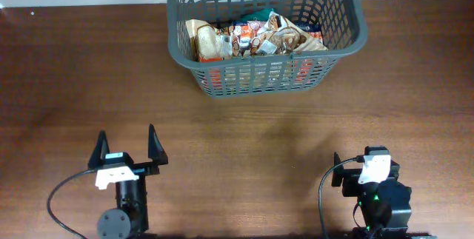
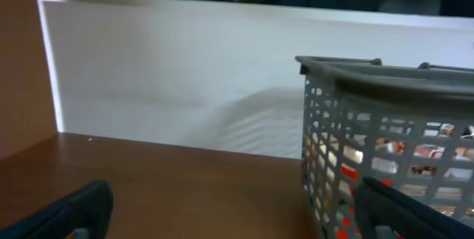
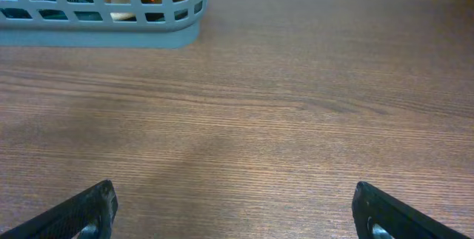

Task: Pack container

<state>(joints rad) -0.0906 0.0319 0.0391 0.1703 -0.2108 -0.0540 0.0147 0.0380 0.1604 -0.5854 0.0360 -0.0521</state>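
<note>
Dark grey plastic forms the container (image 1: 259,80), a large rectangular basket with rounded corners, lattice-slotted sides and a solid rim, which is set at the far edge of the brown wooden surface (image 1: 74,69), slightly right of centre. Inside it a heap of snack packets (image 1: 255,38) is seen, mostly orange, red, tan and white wrappers lying jumbled over one another across the floor of the basket; the heap is kept well below the rim, and single packets cannot be told apart with certainty. Patches of red and orange are also glimpsed through the slots of the near wall. The left gripper (image 1: 127,135) is placed near the front edge of the surface on the left, its two black fingers spread wide with nothing between them and pointed towards the far side; in its wrist view the container's corner is seen to the right, against a white wall (image 2: 185,69). The right gripper (image 3: 237,220) is placed near the front edge on the right, likewise spread wide and empty above bare wood, well apart from the container, whose lower corner is caught at the upper left of its wrist view. A black cable (image 1: 55,202) is looped beside the left arm's base.
</note>
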